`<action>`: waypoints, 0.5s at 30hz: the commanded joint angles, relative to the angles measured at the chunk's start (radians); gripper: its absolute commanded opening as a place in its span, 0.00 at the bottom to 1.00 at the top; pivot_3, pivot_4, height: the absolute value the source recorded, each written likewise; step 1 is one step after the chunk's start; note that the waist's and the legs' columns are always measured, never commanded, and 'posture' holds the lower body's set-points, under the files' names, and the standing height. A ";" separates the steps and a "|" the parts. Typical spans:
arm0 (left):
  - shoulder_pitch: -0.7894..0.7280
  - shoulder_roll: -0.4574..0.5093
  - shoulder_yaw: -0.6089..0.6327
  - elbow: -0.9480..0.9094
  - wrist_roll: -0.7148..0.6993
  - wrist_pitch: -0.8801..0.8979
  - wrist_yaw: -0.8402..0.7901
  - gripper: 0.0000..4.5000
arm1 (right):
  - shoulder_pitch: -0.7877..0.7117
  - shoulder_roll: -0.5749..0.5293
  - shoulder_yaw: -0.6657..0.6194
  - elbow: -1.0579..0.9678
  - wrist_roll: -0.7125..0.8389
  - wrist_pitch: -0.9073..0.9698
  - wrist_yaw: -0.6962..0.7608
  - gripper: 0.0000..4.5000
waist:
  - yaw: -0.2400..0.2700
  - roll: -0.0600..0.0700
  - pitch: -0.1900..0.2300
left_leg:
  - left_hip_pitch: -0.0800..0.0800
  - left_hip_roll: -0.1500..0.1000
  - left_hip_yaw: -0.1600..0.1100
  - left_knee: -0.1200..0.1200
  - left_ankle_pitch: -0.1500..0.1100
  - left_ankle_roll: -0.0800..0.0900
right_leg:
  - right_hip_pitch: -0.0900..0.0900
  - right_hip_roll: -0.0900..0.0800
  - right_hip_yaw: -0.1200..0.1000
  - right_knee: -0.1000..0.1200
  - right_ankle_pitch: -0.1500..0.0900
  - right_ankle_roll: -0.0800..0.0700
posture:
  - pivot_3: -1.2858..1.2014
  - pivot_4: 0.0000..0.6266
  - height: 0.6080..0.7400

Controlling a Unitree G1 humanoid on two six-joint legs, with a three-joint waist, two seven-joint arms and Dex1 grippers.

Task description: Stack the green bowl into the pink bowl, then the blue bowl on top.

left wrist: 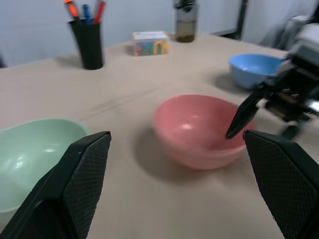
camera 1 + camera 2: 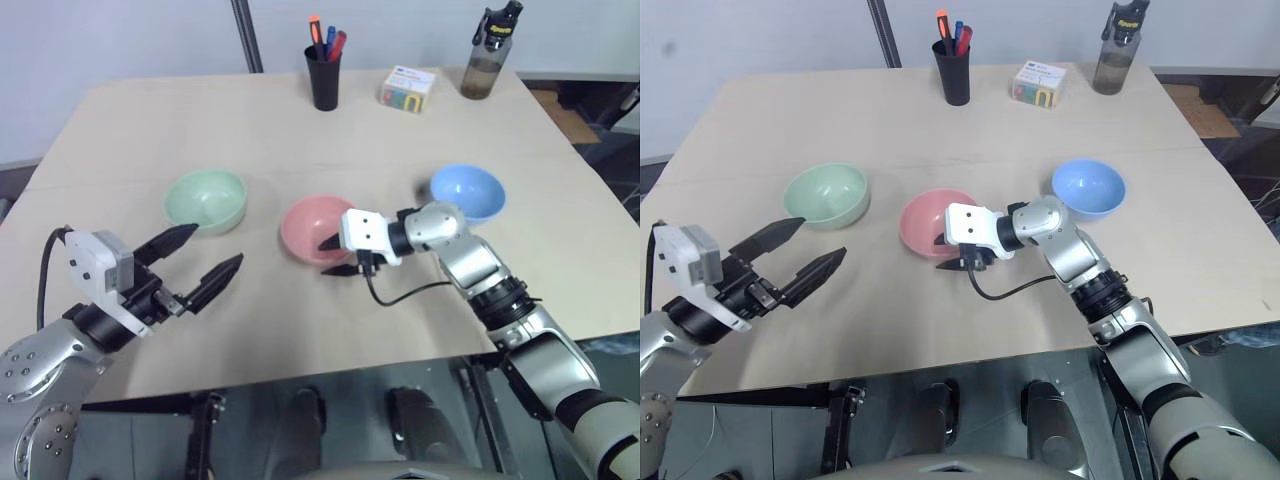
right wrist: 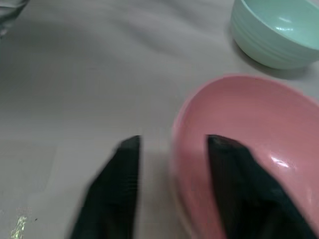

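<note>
The pink bowl point(image 2: 312, 226) stands in the middle of the table, with the green bowl point(image 2: 206, 199) to its left and the blue bowl point(image 2: 468, 192) to its right, all upright and apart. My right gripper point(image 2: 328, 257) is at the pink bowl's near right rim. In the right wrist view its fingers point(image 3: 127, 164) are apart, one inside the pink bowl point(image 3: 249, 124) and one outside, so it is open astride the rim. My left gripper point(image 2: 218, 246) hovers open and empty just in front of the green bowl, pointing towards the pink bowl point(image 1: 194, 124).
At the far edge of the table stand a black pen cup point(image 2: 323, 75), a small colourful box point(image 2: 408, 88) and a dark water bottle point(image 2: 490, 50). The table's near edge point(image 2: 300, 372) runs just below both arms.
</note>
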 commanded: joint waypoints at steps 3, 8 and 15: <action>-0.068 0.086 -0.051 -0.029 0.195 0.124 0.203 1.00 | 0.036 -0.021 -0.076 -0.184 0.071 0.059 -0.049 0.99 | 0.008 0.000 0.000 | 0.000 0.000 0.000 0.000 0.000 0.000 | 0.000 0.000 0.000 0.000 0.000 0.000 | 0.52 0.24 1.00; -0.256 0.269 -0.218 -0.029 0.313 0.339 0.275 1.00 | 0.114 -0.052 -0.172 -0.424 0.221 0.196 -0.075 0.99 | 0.022 -0.001 0.000 | -0.001 0.000 -0.001 0.000 0.000 0.000 | 0.000 0.000 -0.001 0.000 0.000 0.001 | 0.52 0.24 1.00; -0.633 0.416 -0.628 0.152 0.487 0.531 0.215 1.00 | 0.169 -0.118 -0.208 -0.526 0.249 0.246 -0.161 0.99 | 0.015 -0.001 0.000 | 0.000 0.000 0.000 0.000 0.000 0.000 | 0.000 0.000 -0.001 -0.001 -0.001 0.005 | 0.52 0.24 1.00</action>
